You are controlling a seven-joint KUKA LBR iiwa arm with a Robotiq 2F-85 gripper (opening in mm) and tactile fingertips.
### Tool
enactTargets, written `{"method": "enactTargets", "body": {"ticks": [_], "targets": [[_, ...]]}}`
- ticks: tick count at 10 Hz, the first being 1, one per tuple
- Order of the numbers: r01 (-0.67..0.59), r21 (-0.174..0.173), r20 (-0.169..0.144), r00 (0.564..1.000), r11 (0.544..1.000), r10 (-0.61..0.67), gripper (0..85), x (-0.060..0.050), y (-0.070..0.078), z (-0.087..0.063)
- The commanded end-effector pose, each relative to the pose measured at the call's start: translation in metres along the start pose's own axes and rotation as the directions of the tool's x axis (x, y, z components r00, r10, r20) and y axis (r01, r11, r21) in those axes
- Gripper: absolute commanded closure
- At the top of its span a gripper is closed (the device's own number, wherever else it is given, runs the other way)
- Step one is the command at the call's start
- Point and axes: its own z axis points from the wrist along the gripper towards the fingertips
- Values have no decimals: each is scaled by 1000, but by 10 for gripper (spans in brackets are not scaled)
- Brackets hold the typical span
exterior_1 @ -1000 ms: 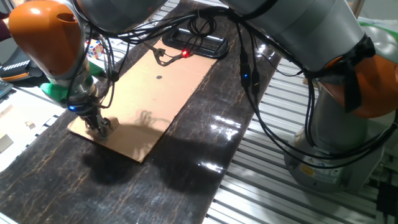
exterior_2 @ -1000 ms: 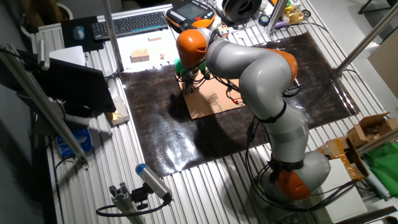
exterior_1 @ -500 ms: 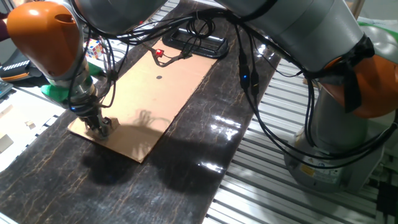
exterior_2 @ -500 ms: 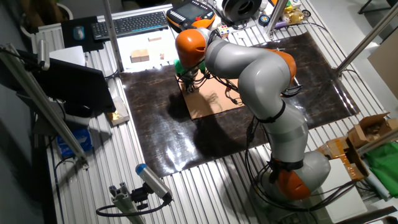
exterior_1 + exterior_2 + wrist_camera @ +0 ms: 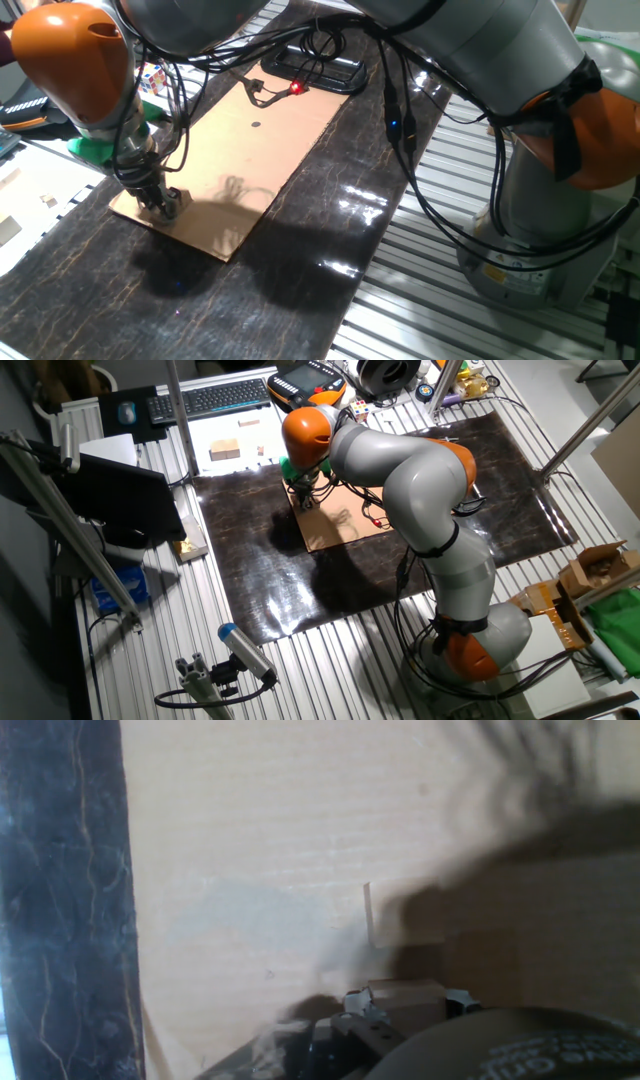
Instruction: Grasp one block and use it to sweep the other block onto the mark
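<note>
A tan cardboard sheet [image 5: 230, 150] lies on the dark mat. The mark [image 5: 256, 125] is a tiny dark dot on its far half. My gripper [image 5: 162, 203] is down at the sheet's near left corner, also in the other fixed view [image 5: 303, 499]. In the hand view it is shut on a small tan wooden block [image 5: 405, 994], held between the fingertips [image 5: 356, 1006] against the cardboard. A second tan block [image 5: 482, 965] seems to sit just beyond it in the arm's shadow; its edges are blurred. The mark is out of the hand view.
A black device with a red light and cables [image 5: 312, 68] lies on the sheet's far end. A green object [image 5: 88, 148] sits left of the gripper. The sheet's left edge meets the dark mat [image 5: 60, 900]. A keyboard [image 5: 210, 398] and spare wooden blocks [image 5: 224, 450] lie beyond the mat.
</note>
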Motion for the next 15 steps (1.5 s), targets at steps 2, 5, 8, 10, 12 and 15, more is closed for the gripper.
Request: {"method": "enactTargets", "body": {"ticks": [2, 5, 8, 10, 12, 15], "targets": [[1, 1, 3, 1000, 1000, -1, 843, 0, 0, 0], [10, 1, 6, 1000, 1000, -10, 843, -1, -1, 1], [13, -1, 11, 1000, 1000, -13, 843, -2, -1, 2], [10, 1, 12, 1000, 1000, -10, 843, -3, -2, 3], [9, 0, 14, 1000, 1000, -9, 843, -4, -2, 3], [15, 1, 12, 1000, 1000, -15, 843, -5, -3, 5]]}}
